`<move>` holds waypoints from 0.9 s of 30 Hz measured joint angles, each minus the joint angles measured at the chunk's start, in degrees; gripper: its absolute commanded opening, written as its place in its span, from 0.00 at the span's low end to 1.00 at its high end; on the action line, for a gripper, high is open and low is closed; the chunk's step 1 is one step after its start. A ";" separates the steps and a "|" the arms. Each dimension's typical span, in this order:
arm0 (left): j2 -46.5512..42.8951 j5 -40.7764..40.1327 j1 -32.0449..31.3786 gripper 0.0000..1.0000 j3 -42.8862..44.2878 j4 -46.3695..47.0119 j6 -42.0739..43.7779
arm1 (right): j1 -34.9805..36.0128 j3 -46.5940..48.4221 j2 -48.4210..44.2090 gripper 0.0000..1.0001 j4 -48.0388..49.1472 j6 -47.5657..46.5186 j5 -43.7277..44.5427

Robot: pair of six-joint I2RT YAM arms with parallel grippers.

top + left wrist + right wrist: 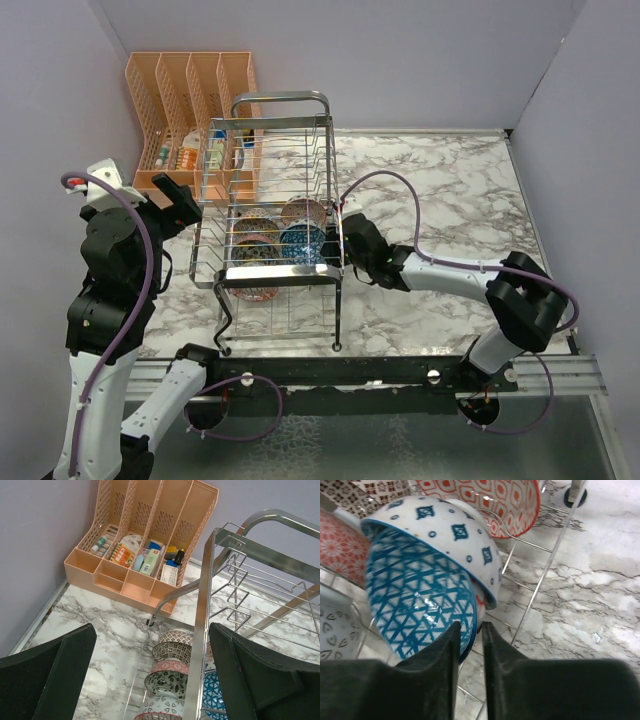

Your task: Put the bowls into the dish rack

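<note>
Right wrist view: the right gripper (470, 637) pinches the rim of the blue bowl (420, 600), which stands inside the dish rack (540, 580). The left gripper (152, 627) hangs spread wide beside the rack. Labels in the orange organizer (125, 580) are too small to read.

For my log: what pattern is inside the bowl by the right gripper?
Blue lattice on white inside the bowl; best in the right wrist view.

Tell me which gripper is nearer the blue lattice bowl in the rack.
Right. The right gripper pinches the rim of the blue lattice bowl inside the dish rack; the left gripper hangs open outside the rack's left side, well away.
</note>
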 measured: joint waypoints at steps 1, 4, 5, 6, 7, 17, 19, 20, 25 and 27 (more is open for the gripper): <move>0.00 0.00 0.02 0.99 0.00 0.02 0.02 | 0.00 0.00 0.28 0.12 -0.07 0.00 0.02; 0.02 0.00 0.00 0.99 0.00 0.07 0.13 | -0.15 0.00 1.11 0.01 -0.07 -0.02 0.37; 0.07 0.00 0.02 0.99 0.00 0.07 0.13 | -0.28 0.00 1.29 0.01 -0.09 -0.02 0.44; 0.09 0.00 0.00 0.99 0.00 0.07 0.13 | -0.39 0.00 1.44 0.01 -0.02 -0.04 0.42; 0.15 0.00 0.00 0.99 0.00 0.09 0.13 | -0.37 0.00 1.51 0.01 0.07 -0.13 0.42; 0.31 -0.04 0.00 0.99 -0.11 0.22 0.13 | -0.37 -10.19 -1.40 0.01 15.76 -5.38 0.52; 0.33 -0.11 0.00 0.99 -0.20 0.22 0.13 | -0.37 -12.44 -2.08 0.01 19.52 -7.23 0.57; 0.35 -0.20 0.00 0.99 -0.24 0.22 0.13 | -0.37 -13.25 -2.27 0.01 21.03 -8.09 0.66; 0.52 -0.48 0.00 0.99 -0.35 0.24 0.13 | 0.00 -16.04 -2.47 0.01 27.93 -13.25 1.66; 0.57 -0.63 0.02 0.99 -0.35 0.24 0.13 | 0.61 -17.09 -2.47 0.01 30.80 -15.43 3.02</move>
